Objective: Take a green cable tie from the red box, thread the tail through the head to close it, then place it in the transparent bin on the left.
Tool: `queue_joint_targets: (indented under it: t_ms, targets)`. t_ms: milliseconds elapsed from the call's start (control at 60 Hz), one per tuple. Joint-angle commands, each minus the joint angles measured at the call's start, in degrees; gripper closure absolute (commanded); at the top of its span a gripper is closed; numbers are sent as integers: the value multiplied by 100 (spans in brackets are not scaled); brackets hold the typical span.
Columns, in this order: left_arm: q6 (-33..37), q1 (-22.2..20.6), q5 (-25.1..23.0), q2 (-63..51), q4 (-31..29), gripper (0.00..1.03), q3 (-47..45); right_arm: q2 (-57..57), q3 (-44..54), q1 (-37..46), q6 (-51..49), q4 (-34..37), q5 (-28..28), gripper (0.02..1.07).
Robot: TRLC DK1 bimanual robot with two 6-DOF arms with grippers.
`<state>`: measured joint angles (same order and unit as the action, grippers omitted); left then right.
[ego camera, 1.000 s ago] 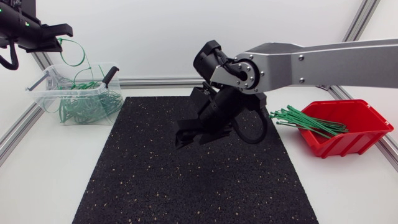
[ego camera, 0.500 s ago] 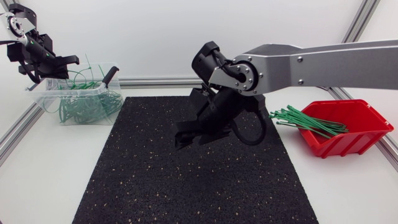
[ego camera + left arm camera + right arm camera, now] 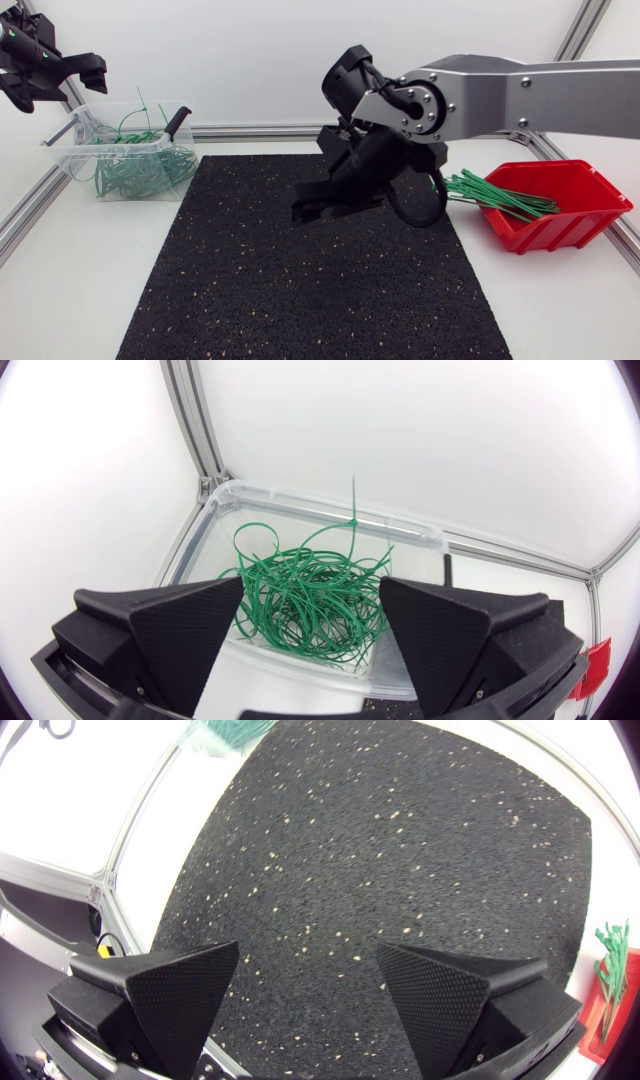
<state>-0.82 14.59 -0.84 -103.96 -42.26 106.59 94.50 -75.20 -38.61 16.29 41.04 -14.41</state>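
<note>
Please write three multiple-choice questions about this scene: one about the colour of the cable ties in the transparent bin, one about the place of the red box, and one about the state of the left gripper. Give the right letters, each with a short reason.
1. What colour are the cable ties in the transparent bin?
A) red B) green C) white

2. Where does the red box stand?
A) on the black mat B) inside the transparent bin C) on the table, beside the black mat

3. What is the state of the left gripper?
A) open, holding nothing B) shut on a cable tie C) shut on the bin's rim

Answers:
1 B: green loops fill the bin.
2 C: the box rests on the white surface, off the mat's edge.
3 A: in the left wrist view its fingers stand wide apart and grip nothing.
</note>
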Motion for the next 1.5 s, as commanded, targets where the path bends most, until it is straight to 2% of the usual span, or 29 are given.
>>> queue_joint_targets:
  t_ms: [0,83,283,400,600,783,900,967,1117,1317,1483]
  targets:
    - [108,-132,-56,746,227,4,-630,-362,216,161,14,-78,360,6]
    - [187,-308,-56,1326,842,4,-1465,-722,418,425,-100,-96,668,6]
    - [477,-694,23,2205,1361,4,-2748,-1628,1165,1286,-452,-263,1002,6]
    - [697,-844,14,2785,1748,4,-3416,-2155,1640,1848,-715,-421,1116,6]
    - [724,-1037,-4,3277,2020,4,-4330,-2955,2519,2903,-1252,-720,1125,6]
    - [873,-1143,-171,4103,2837,4,-5517,-3693,3345,3633,-1533,-1238,1178,7]
    - [855,-1107,-197,4341,2899,4,-5833,-4141,3802,3826,-1577,-1634,1415,7]
    - [829,-1011,-347,4683,3277,4,-6255,-4387,4039,3879,-1647,-1810,1512,7]
    - [776,-1028,-487,5474,3883,4,-7117,-4994,4496,4151,-1779,-2047,1512,7]
    - [583,-1055,-478,6318,4191,4,-7837,-6005,5103,4476,-2078,-2355,1450,7]
    - [565,-1055,-478,6881,4455,4,-8321,-6800,5516,4434,-2047,-2492,1450,7]
